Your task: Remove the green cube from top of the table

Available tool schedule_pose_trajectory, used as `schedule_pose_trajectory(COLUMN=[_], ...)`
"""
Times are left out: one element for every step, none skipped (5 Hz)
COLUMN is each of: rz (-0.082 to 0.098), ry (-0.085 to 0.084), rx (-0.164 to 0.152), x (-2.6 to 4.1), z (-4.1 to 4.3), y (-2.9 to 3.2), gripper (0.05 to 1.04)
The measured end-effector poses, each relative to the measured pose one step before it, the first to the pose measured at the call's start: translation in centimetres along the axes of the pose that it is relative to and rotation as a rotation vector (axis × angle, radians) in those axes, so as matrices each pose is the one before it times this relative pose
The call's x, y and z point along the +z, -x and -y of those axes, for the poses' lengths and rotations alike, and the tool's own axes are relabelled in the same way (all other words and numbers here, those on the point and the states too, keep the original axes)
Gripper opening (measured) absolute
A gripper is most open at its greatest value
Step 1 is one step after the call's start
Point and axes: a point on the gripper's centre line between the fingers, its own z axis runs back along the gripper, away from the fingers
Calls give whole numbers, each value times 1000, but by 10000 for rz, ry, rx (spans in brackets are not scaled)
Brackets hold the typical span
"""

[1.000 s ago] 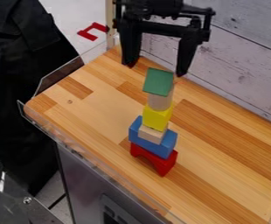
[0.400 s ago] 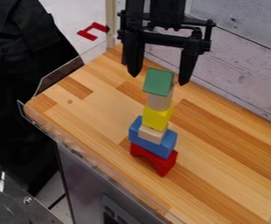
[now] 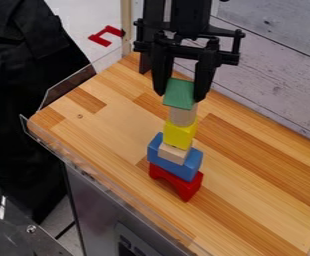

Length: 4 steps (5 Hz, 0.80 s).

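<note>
The black gripper (image 3: 180, 96) hangs over the table from the top, its two fingers pressed against the left and right sides of the green cube (image 3: 179, 94). That cube still tops the stack, resting on a pale wooden cylinder (image 3: 182, 116). Below the cylinder come a yellow block (image 3: 179, 134), a small pale wooden block (image 3: 173, 153), a blue block (image 3: 184, 169) and, at the bottom, a red arch-shaped block (image 3: 188, 189). The stack stands near the middle of the wooden table (image 3: 111, 120).
A whitewashed plank wall (image 3: 278, 75) runs behind the table at the right. Clear plastic edging (image 3: 84, 170) lines the table's left and front sides. Black cloth (image 3: 24, 100) hangs beyond the left edge, and a red piece (image 3: 106, 36) lies past the far left corner.
The gripper has come down and toward the stack, and its fingers have drawn together from wide apart onto the green cube. The stack looks unmoved.
</note>
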Motion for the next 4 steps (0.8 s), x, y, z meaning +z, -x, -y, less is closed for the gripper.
schedule_pose_trajectory(rz=[-16, 30, 313, 476], ry=[19, -216, -340, -295], rx=[-2, -15, -96, -451], x=[51, 634, 1670, 1976], z=[-56, 37, 722, 1874], y=[35, 5, -194, 150], gripper=[560, 560, 560, 560])
